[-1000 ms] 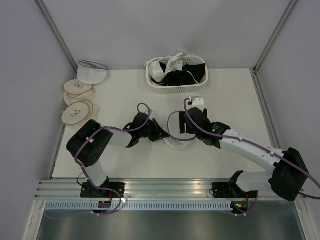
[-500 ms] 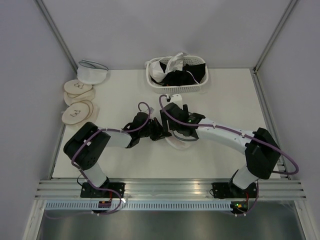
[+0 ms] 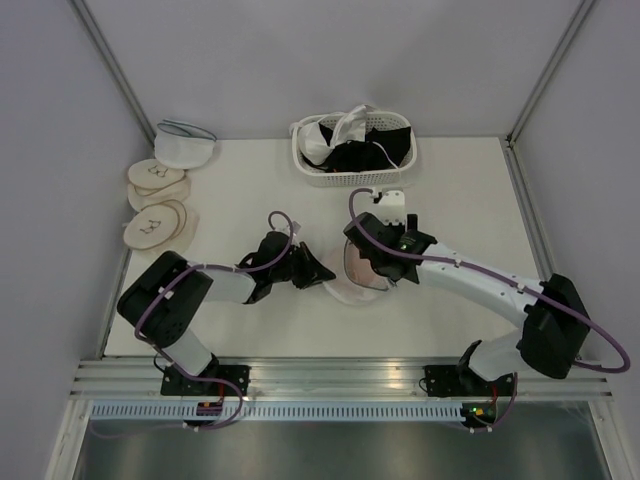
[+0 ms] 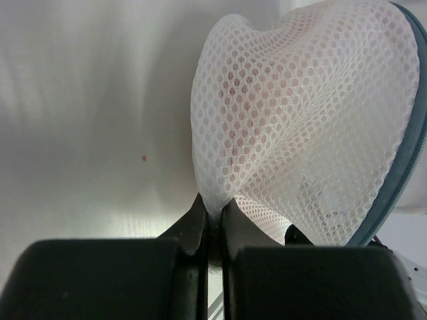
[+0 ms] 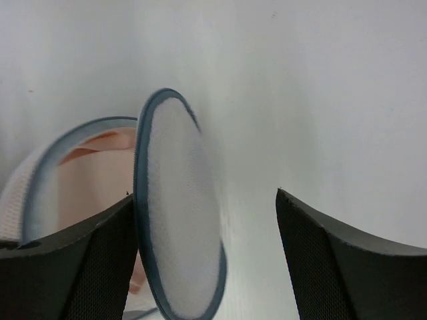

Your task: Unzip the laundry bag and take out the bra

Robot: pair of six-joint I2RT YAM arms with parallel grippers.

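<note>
The laundry bag (image 3: pixel 350 291) lies at the table's middle with its two mesh halves apart. The pale pink bra (image 3: pixel 357 262) shows inside the lower half. My left gripper (image 3: pixel 325 270) is shut on a fold of the bag's left edge. In the left wrist view the jaws (image 4: pixel 213 208) pinch the white mesh (image 4: pixel 300 127), and pink shows through it. My right gripper (image 3: pixel 378 268) hangs open over the bag. In the right wrist view (image 5: pixel 207 267) the lid half (image 5: pixel 177 220) stands upright between its fingers, close to the left one. The bra (image 5: pixel 93 180) lies left of the lid.
A white basket (image 3: pixel 400 172) with black and white garments stands at the back. A white domed bag (image 3: pixel 185 146) and tan round discs (image 3: pixel 155 205) lie at the far left. Grey walls enclose the table on three sides.
My right gripper swung left over the bag, then back right and toward the rear. The bag's halves now stand further apart and the pink bra shows. My left gripper shifted slightly, still pinching the mesh.
</note>
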